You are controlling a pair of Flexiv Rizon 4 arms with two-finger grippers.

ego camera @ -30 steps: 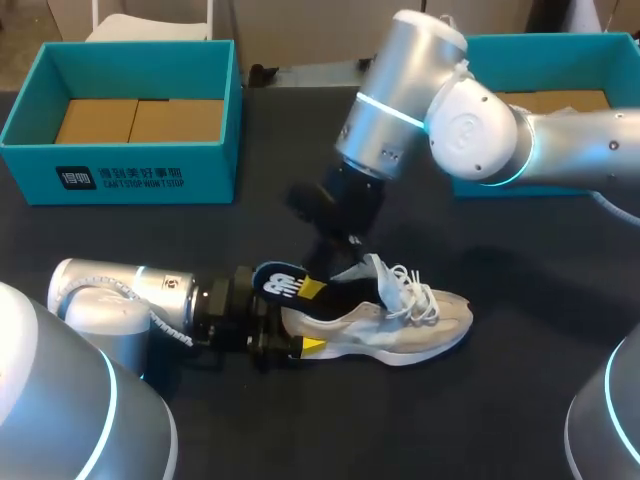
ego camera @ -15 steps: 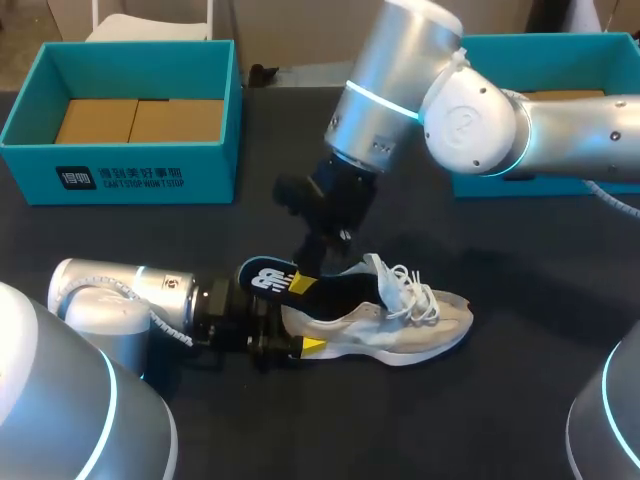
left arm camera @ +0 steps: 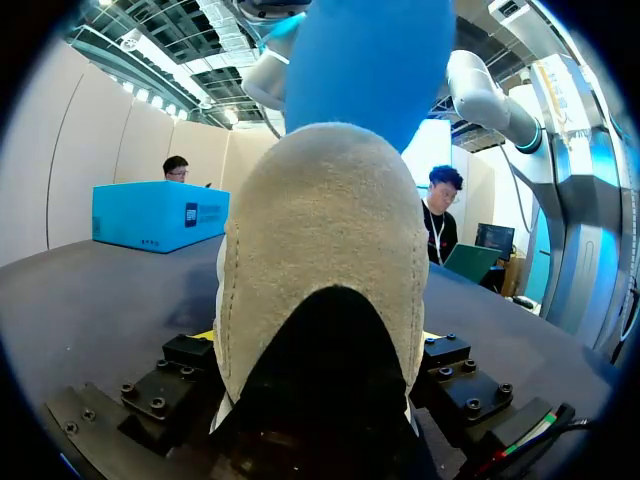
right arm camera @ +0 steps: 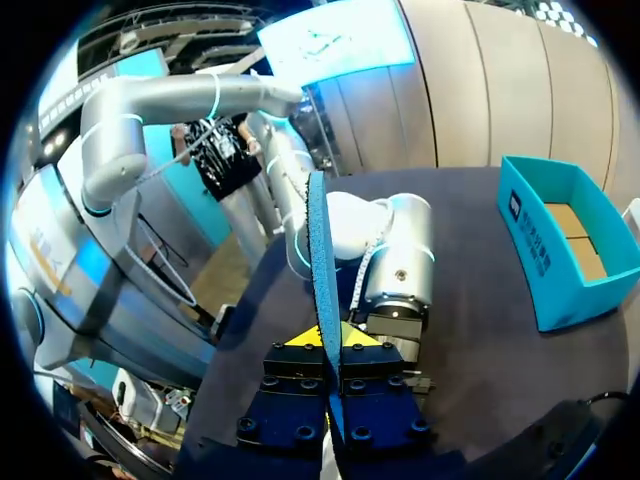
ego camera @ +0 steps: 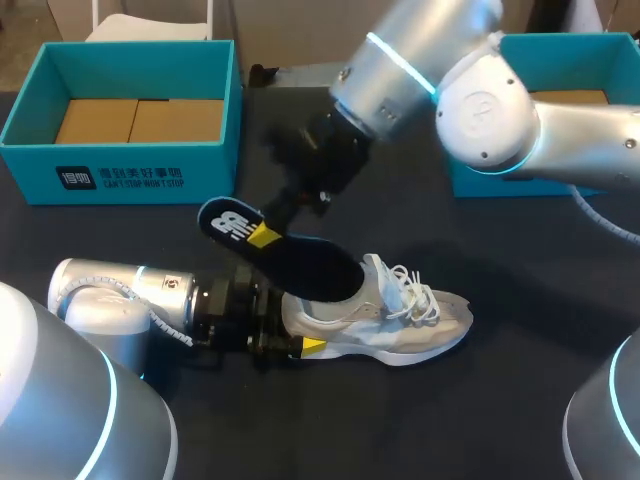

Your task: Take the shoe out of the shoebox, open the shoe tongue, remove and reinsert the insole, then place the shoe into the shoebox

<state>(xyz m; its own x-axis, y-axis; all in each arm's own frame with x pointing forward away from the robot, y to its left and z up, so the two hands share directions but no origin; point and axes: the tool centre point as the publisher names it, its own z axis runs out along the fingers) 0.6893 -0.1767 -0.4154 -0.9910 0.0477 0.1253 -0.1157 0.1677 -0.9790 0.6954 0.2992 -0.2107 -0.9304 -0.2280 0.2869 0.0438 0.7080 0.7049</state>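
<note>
A beige sneaker [ego camera: 400, 320] with white laces stands upright on the dark table, heel toward my left arm. My left gripper [ego camera: 287, 327] stands wide around the heel, a finger on each side, and holds it. The left wrist view shows that heel [left arm camera: 325, 250] filling the space between the fingers. My right gripper [ego camera: 268, 235] is shut on the black insole [ego camera: 300, 262], lifted above the shoe. Its logo end points toward the left box, its toe end hangs over the shoe's opening. From the right wrist, the insole [right arm camera: 320, 250] appears edge-on, blue underneath, pinched in my right gripper [right arm camera: 333, 348].
An open teal shoebox [ego camera: 150, 178] with cardboard inside stands at the back left. A second teal box [ego camera: 600, 45] sits at the back right, partly behind my right arm. Bare dark table lies in front of the shoe.
My right gripper has risen and moved left with the insole, drawing it almost fully out of the shoe. The left gripper and the shoe have stayed in place.
</note>
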